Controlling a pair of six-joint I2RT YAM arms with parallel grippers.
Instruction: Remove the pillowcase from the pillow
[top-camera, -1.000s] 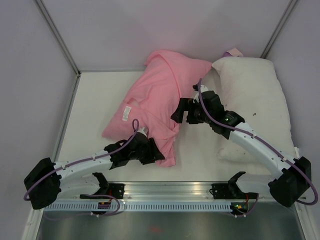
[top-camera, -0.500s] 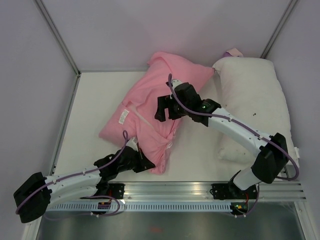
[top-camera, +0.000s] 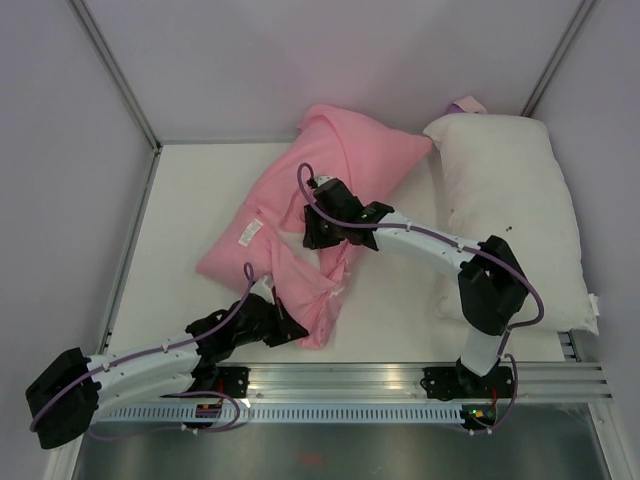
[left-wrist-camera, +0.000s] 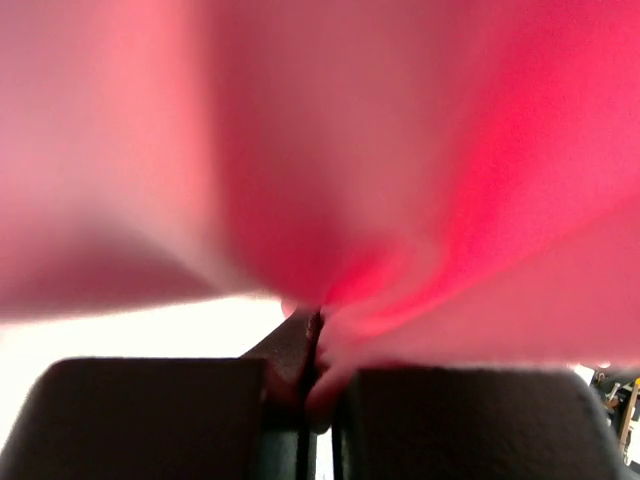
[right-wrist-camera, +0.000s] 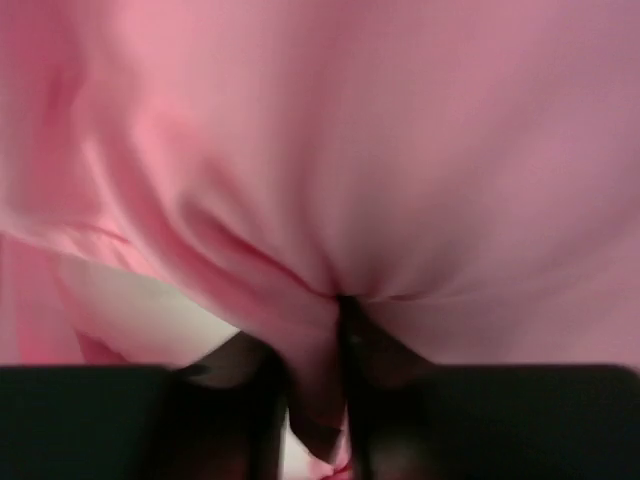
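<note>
The left pincer (left-wrist-camera: 315, 335) pinches the pillowcase (top-camera: 345, 165) at its near edge, and the right pincer (right-wrist-camera: 338, 305) grips a fold mid-cloth.

Bare table (top-camera: 190, 200) left of the pillowcase (top-camera: 340, 160) looks passable; the speckled white pillow (top-camera: 510, 180) crowds its right side, seemingly touching.

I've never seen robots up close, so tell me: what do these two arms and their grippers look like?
The left arm and right arm have white tube-like links joined by chunky black joints. A thin purple cable loops along each one. The left gripper and right gripper are black and blocky.
</note>
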